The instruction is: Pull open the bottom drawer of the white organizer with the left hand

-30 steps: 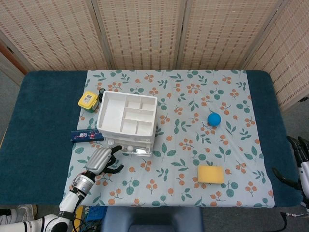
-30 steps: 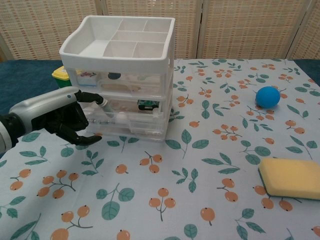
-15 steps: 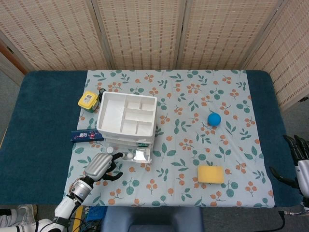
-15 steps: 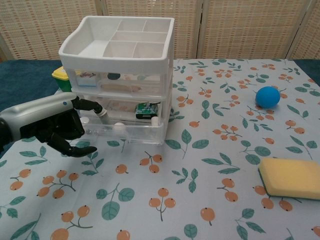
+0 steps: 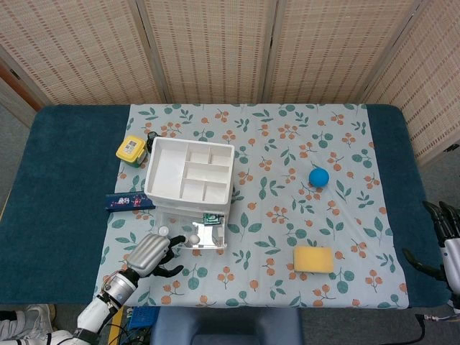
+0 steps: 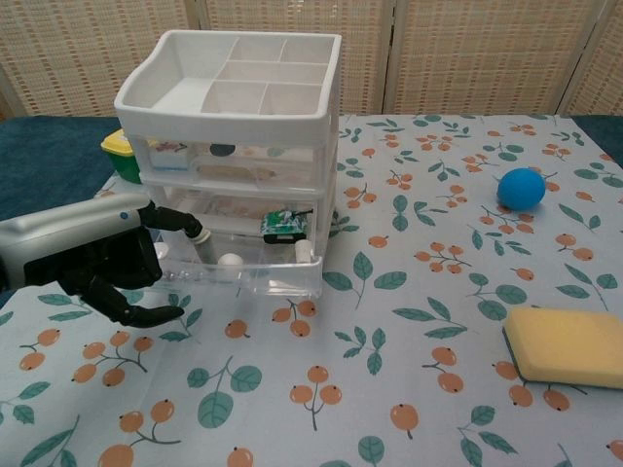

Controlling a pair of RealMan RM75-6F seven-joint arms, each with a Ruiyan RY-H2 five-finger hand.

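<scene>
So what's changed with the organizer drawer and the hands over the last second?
The left hand, a finger hooked on the front, drew back toward the robot, sliding the clear bottom drawer of the white plastic organizer out. The blue ball, yellow sponge and right hand stayed put.

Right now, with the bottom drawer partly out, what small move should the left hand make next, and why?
Probably keep drawing the left hand straight back toward the robot. Its fingers hook the bottom drawer, which is only partly out of the white organizer.
</scene>
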